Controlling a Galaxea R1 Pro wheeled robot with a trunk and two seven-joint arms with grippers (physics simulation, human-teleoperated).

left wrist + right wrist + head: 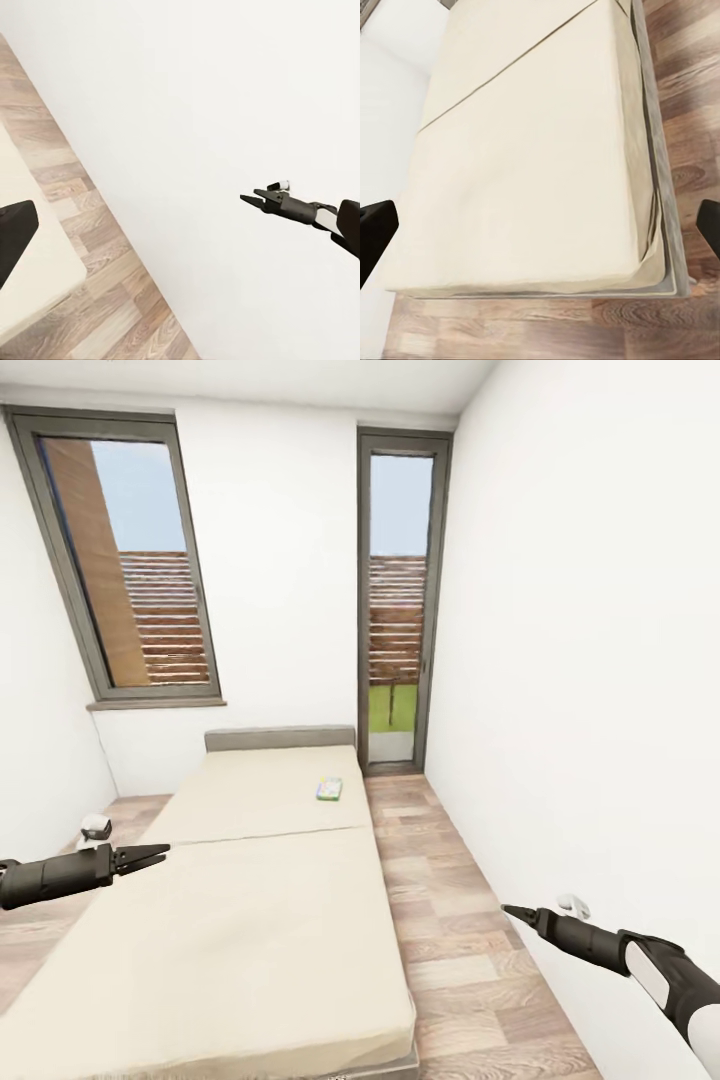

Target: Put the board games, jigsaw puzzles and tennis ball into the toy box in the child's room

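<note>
Room: white walls, wood floor (450,920), two tall windows.
Bed (250,920): beige; one board game (329,788) near the headboard.
Left gripper (150,854): jaws parted, empty.
Right gripper (512,911): jaws parted, empty.

The bed (260,900), a low beige mattress with a grey headboard (280,738) standing on the wood-plank floor (470,920), carries 1 small colourful board game (329,789) near its headboard end.

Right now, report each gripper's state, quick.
Left gripper: open, fingers slightly apart, holding nothing, beside the bed.
Right gripper: open, fingers apart, nothing held.
</note>
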